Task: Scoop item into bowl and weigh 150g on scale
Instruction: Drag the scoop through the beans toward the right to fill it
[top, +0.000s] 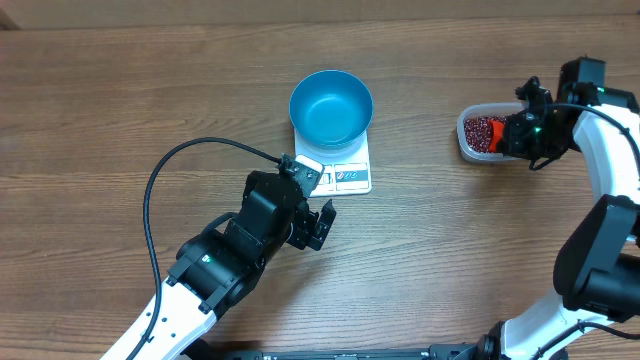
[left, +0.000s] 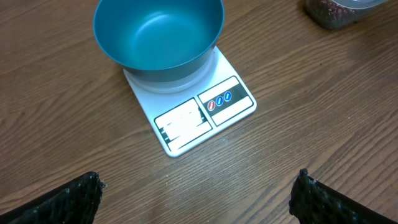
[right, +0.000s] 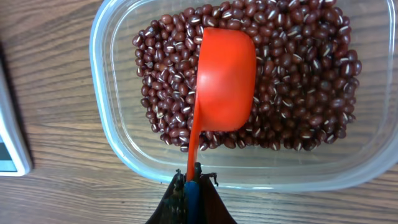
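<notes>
Clenched tight at the table's right side: the right gripper (right: 189, 193), pinching the thin handle of an orange-red scoop (right: 225, 78). Held low, cup lying on the heap of small maroon beans (right: 292, 68) inside a clear rounded tub (right: 106, 112). Spread across the tub's floor, glossy, many with a pale mark. From overhead, just a dark red patch in the tub, well apart from the bowl and to its right.

At the centre of the wooden table (top: 120, 90): the bright blue bowl (top: 331, 106), upright, seated on the small white scale (top: 345, 176) and covering its far part. Showing along the near edge: the display (left: 181, 121) and, beside it, a panel of blue- and red-marked buttons (left: 219, 102). Reading on the display too faint to make out.

Just on the near side of the scale: the left gripper (top: 318, 197), released, jaws spread wide, holding nothing. Black padded fingertips (left: 74, 199) at the two bottom corners of the wrist view, bare wood between them. From overhead, the wrist camera's mount overlapping the scale's near corner, contact impossible to judge
</notes>
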